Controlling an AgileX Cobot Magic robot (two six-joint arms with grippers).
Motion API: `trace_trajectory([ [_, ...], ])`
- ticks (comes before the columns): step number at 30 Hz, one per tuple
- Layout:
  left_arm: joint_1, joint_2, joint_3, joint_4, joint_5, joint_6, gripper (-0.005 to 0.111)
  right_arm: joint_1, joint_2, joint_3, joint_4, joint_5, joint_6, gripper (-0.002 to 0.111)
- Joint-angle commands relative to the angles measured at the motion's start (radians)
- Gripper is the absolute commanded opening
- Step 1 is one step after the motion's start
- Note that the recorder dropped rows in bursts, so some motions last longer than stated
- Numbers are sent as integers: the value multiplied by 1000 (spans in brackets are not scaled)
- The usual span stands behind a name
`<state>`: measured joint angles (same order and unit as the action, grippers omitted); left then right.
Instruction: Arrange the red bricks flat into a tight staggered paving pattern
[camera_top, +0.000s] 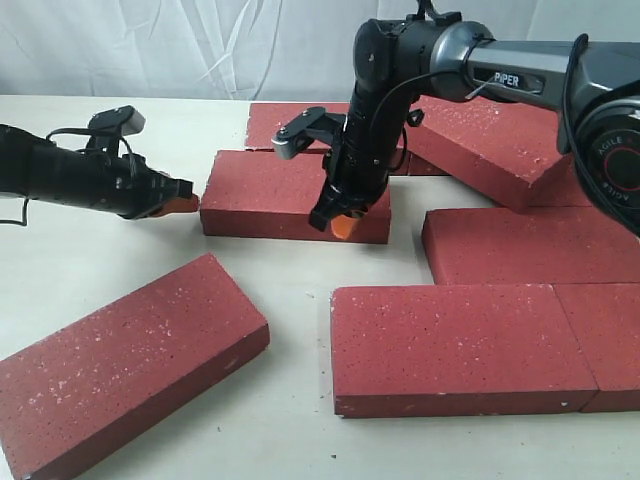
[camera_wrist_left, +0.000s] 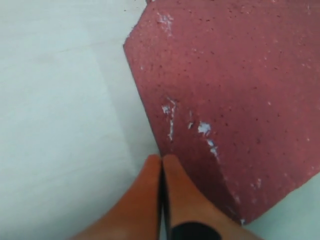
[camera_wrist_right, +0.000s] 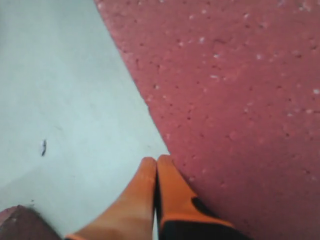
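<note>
- Dark-red, rough, white-flecked rectangular paving bricks (camera_top: 450, 345) lie on the off-white table (camera_top: 300, 285), not yet in a tight pattern; most have gaps between them.
- Middle brick (camera_top: 270, 185): flat, mid-table, long side roughly parallel to the far edge.
- Left gripper (camera_top: 188, 205), black arm with orange tips, comes in low from the left edge. Jaws pressed together, nothing between them, tips against the middle brick's left end (camera_wrist_left: 161, 161).
- Right gripper (camera_top: 340, 224) reaches down from the right. Jaws pressed together and empty, tips at the middle brick's near long edge by its right corner (camera_wrist_right: 156, 162).
- Far brick (camera_top: 285, 120): flat, just behind the middle brick toward the far edge; whether they touch, cannot tell.
- Front brick is the one pointed at first. It lies flat toward the near edge, butted end to end with the corner brick (camera_top: 612, 335) at the near-right corner.
- Right brick (camera_top: 530, 245): flat, just behind that pair.
- Tilted brick (camera_top: 495, 140): toward the far-right corner, one end raised, resting on neighbouring bricks.
- Loose brick (camera_top: 120, 365): flat, skewed, toward the near-left corner, well apart from the rest.
</note>
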<state>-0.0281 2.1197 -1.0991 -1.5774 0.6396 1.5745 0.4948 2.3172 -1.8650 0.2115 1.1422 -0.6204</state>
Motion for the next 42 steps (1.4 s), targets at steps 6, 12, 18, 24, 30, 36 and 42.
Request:
trace_trajectory([
  [6,-35,4,-8,-56,29,62,0,-29,1,-5,-6,-65,27,-1],
  [12,-46,4,-8,-73,36,87,0,-29,1,-5,-4,-32,32,-1],
  [18,-46,4,-8,-73,38,87,0,-29,-6,-5,-27,18,47,-1],
  [24,-41,4,-8,-63,33,87,0,-29,-19,-5,20,64,49,-1],
  [30,-9,-5,-8,-37,41,81,0,-29,-44,-5,40,79,49,-1],
  [36,53,-34,-8,40,46,7,0,-29,-80,-5,46,79,49,-1],
  [42,78,-41,-6,53,46,-56,0,-29,-79,-5,104,79,47,-1],
])
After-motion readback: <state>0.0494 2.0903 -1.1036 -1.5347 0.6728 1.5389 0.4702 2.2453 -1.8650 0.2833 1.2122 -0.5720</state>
